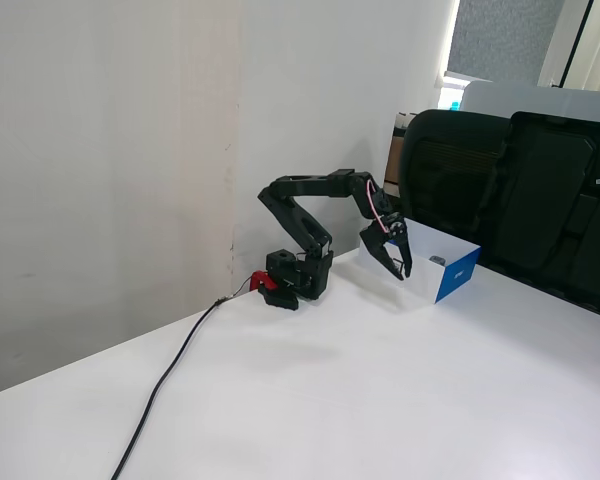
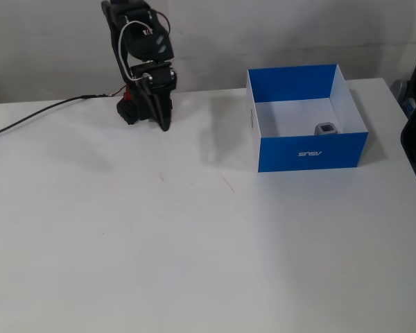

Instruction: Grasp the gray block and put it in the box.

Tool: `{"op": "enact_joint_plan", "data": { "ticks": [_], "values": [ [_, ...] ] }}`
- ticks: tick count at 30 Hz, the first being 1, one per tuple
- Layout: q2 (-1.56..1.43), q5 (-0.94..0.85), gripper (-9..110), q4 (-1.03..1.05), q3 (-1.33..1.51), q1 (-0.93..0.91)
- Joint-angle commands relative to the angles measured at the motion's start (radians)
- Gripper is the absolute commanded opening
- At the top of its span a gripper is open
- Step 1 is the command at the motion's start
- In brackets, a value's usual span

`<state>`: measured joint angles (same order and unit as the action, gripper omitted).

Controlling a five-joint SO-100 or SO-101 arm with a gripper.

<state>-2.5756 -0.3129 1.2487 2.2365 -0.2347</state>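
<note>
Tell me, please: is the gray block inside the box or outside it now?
Inside. The gray block rests on the white floor of the box, near its front wall.

One arm with one gripper — jaws parted and empty; one box holding one gray block; one black cable on one white table — two dark chairs behind.

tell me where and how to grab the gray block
Grip the gray block across its two side faces, coming straight down. It sits on the floor of the box close to the front and right walls, so any sideways approach is blocked.
</note>
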Motion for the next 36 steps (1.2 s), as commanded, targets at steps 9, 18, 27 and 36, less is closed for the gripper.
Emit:
{"op": "enact_joint_plan", "data": {
  "ticks": [9,18,27,36],
  "values": [
    [-0.21,-0.081,0,-0.213,0.314,0.161],
    [-0.21,-0.1,0,-0.368,0.497,0.201],
    [-0.245,-0.1,0,-0.514,0.689,0.187],
    [-0.391,-0.1,0,-0.5,0.836,0.16]
  ]
}}
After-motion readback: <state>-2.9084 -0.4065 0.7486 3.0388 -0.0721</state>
